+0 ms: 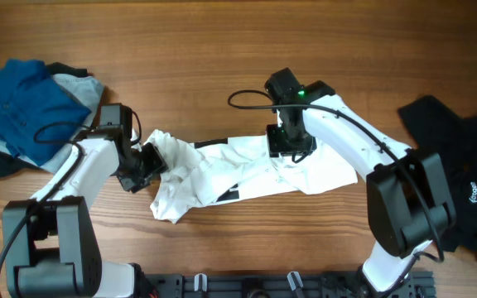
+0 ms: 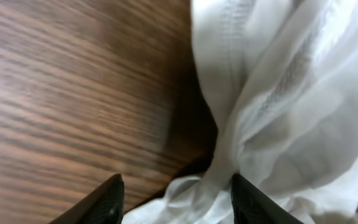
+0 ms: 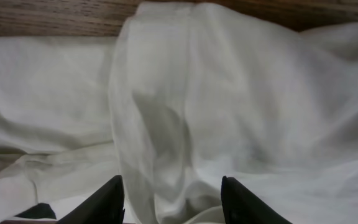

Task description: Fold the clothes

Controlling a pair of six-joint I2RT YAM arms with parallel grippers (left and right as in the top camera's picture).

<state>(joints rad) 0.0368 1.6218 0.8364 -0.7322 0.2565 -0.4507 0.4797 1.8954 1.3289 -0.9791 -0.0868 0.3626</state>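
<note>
Across tabletop [image 1: 222, 66] centre: white T-shirt [image 1: 255, 170] bunched, long axis left-right; left gripper [image 1: 149, 163] at left end, right gripper [image 1: 291, 149] mid-span, both spread.

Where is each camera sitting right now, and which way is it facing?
Overhead: above the table, looking straight down; white T-shirt mid-table, blue clothes pile and black garment at either side; both arms show.
Left wrist: on the left arm, facing down past the left gripper at bare wood and the shirt's bunched edge; two fingertips show.
Right wrist: on the right arm, facing down past the right gripper onto shirt fabric; two fingertips show.
Shared: all three see the white T-shirt.
</note>
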